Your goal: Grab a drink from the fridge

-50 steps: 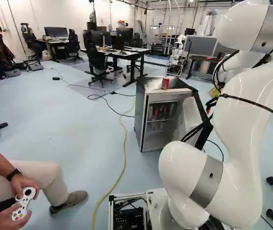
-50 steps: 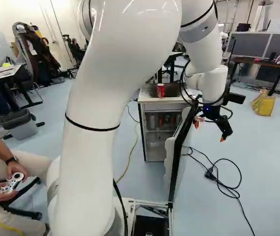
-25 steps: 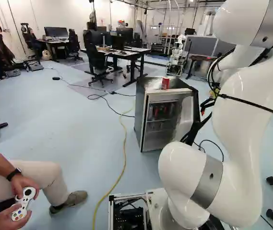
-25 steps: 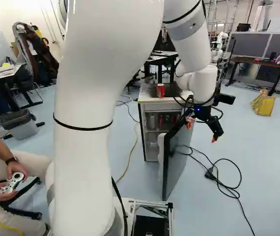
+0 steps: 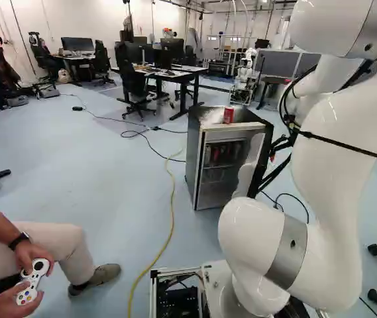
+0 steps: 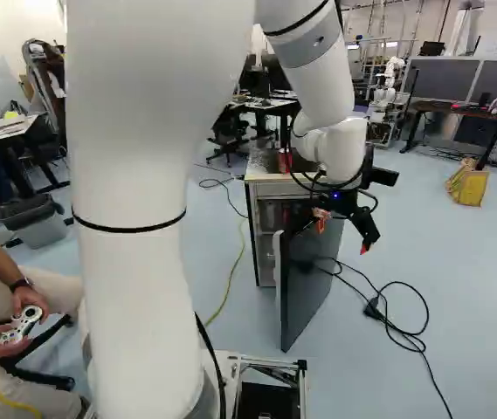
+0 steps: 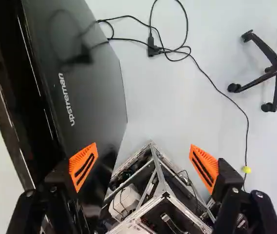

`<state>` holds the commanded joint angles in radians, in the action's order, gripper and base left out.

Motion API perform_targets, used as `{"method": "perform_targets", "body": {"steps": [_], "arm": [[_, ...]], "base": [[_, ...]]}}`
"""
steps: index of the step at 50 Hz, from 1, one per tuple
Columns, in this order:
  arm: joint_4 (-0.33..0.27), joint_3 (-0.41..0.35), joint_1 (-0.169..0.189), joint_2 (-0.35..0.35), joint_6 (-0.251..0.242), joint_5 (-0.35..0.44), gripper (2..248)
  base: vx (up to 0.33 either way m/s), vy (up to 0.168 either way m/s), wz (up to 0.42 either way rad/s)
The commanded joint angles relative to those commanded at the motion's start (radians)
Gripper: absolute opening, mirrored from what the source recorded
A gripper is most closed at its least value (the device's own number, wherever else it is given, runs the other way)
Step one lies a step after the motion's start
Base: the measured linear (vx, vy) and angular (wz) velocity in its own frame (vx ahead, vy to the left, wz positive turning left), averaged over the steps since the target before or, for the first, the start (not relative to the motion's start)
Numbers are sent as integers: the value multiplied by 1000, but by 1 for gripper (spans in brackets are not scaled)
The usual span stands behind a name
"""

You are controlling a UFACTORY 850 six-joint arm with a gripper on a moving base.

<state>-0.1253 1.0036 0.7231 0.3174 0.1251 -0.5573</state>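
The gripper (image 6: 342, 236) is at the top of the fridge door (image 6: 311, 284) in the right base view. Its fingers stand wide open in the wrist view, where the gripper (image 7: 144, 165) has one finger against the door's dark outer face (image 7: 92, 92) and the other over the floor; whether the door is touched, I cannot tell. Partly open, the door juts from the small fridge (image 5: 195, 156). Drinks (image 5: 222, 154) stand on its inner shelf, partly behind the door. On its top is a red can (image 5: 228, 115), partly crossed by cables in the right base view.
A black cable (image 6: 396, 336) lies on the floor right of the door. The base's metal frame (image 7: 153, 180) shows below the gripper. A seated person's hands hold a controller (image 5: 32, 281) at the left. Another robot (image 5: 246, 69) stands behind the fridge; a chair base (image 7: 274, 68) is nearby.
My arm has swung leftward in the right base view. The door has turned the same way, partway toward the fridge, showing more of its outer face. The base has stayed still.
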Motion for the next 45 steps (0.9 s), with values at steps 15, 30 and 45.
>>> {"method": "perform_targets", "body": {"steps": [15, 30, 45], "arm": [[0, -59, -37, -46, 0, 0, 247], [0, -111, -82, -86, 0, 0, 247], [0, -155, -132, -122, 0, 15, 247]], "base": [[0, 0, 0], [0, 0, 0], [0, 0, 0]]}}
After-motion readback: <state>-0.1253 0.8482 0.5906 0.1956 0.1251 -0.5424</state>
